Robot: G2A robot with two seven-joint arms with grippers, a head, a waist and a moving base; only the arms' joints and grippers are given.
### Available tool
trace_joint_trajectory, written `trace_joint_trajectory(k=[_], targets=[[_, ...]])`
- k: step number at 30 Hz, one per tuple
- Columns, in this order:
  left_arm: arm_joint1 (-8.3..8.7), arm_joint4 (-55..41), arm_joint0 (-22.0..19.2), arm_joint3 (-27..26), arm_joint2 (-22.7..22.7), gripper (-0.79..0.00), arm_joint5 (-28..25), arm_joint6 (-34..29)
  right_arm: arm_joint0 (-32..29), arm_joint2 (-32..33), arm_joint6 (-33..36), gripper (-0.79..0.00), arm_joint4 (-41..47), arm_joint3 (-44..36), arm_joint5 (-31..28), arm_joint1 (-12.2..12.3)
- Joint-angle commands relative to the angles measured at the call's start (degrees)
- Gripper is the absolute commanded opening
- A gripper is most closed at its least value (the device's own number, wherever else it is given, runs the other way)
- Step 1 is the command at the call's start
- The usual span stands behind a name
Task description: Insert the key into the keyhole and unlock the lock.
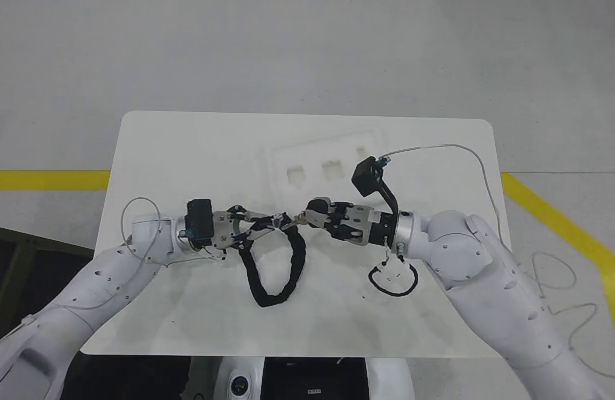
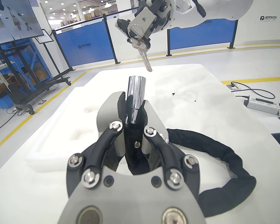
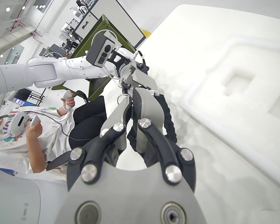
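Note:
My left gripper [image 2: 133,99] is shut on the lock, a chrome cylinder [image 2: 136,89] whose open end points away from the wrist. The lock's black fabric-covered cable [image 2: 224,159] loops down onto the table [image 1: 187,150]. Facing it, my right gripper [image 2: 140,37] is shut on the head of a silver key [image 2: 144,54]. The key's blade slants down, its tip a short gap above the cylinder's end and apart from it. In the top view the left gripper [image 1: 249,222] and right gripper [image 1: 305,216] meet nose to nose over the table's middle, with the cable [image 1: 277,275] hanging below them.
A white foam tray [image 1: 327,170] with square recesses lies on the table just behind the two grippers. The table's front edge is close under the hanging cable loop. Yellow floor lines run on both sides of the table.

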Motion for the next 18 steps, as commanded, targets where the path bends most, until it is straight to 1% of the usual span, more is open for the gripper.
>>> trace_joint_trajectory(k=[1, 14, 18], targets=[[-0.11, 0.17, -0.13, 0.04, 0.23, -0.785, 0.15, 0.15, -0.04, -0.05, -0.48, -0.785, -0.42, -0.09, 0.39, -0.05], [-0.11, 0.17, -0.13, 0.04, 0.23, -0.785, 0.15, 0.15, -0.04, -0.05, -0.48, -0.785, -0.42, -0.09, 0.39, -0.05], [-0.15, 0.03, 0.18, -0.2, 0.14, -0.785, 0.69, -0.69, -1.28, 0.33, -2.45, -0.785, -1.19, -1.15, 2.69, -0.1]])
